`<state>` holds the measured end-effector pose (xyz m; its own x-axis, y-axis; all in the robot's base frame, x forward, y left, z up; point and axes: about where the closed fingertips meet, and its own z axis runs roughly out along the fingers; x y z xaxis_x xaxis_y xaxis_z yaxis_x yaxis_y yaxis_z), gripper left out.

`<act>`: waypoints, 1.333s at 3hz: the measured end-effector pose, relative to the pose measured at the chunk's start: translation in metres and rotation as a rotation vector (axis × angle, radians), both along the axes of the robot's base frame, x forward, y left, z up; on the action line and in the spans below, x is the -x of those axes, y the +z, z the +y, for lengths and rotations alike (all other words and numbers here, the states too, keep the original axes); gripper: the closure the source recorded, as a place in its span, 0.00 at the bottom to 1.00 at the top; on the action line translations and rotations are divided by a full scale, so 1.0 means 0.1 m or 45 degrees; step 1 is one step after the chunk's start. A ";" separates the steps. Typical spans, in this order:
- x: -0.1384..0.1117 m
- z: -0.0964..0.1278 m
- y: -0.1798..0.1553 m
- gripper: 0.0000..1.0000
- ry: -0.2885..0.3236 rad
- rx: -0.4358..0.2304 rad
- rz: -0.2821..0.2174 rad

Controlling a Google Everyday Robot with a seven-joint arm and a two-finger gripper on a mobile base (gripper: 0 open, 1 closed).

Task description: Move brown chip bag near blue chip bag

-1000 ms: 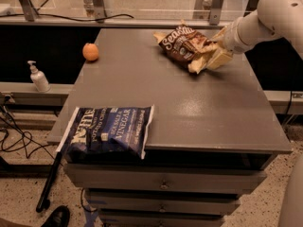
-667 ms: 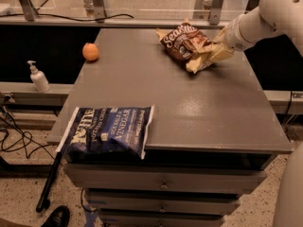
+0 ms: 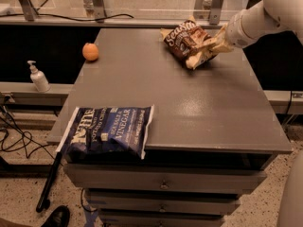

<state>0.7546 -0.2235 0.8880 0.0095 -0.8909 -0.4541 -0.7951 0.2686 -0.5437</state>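
Observation:
The brown chip bag, crinkled with cream-yellow edges and "SeaSalt" lettering, lies on the far right part of the grey table. My gripper comes in from the right on a white arm and is shut on the bag's right end. The blue chip bag, dark navy with white "Vinegar" lettering, lies flat at the table's front left corner, slightly overhanging the edge. The two bags are far apart.
A small orange fruit sits at the table's far left. A white pump bottle stands on a ledge left of the table. Drawers are below the tabletop. Cables lie on the floor at left.
My gripper has closed on the brown chip bag, which still lies on the table. The blue bag and the orange have not moved.

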 end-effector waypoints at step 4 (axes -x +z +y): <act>1.00 0.26 0.46 1.00 0.521 -0.301 0.067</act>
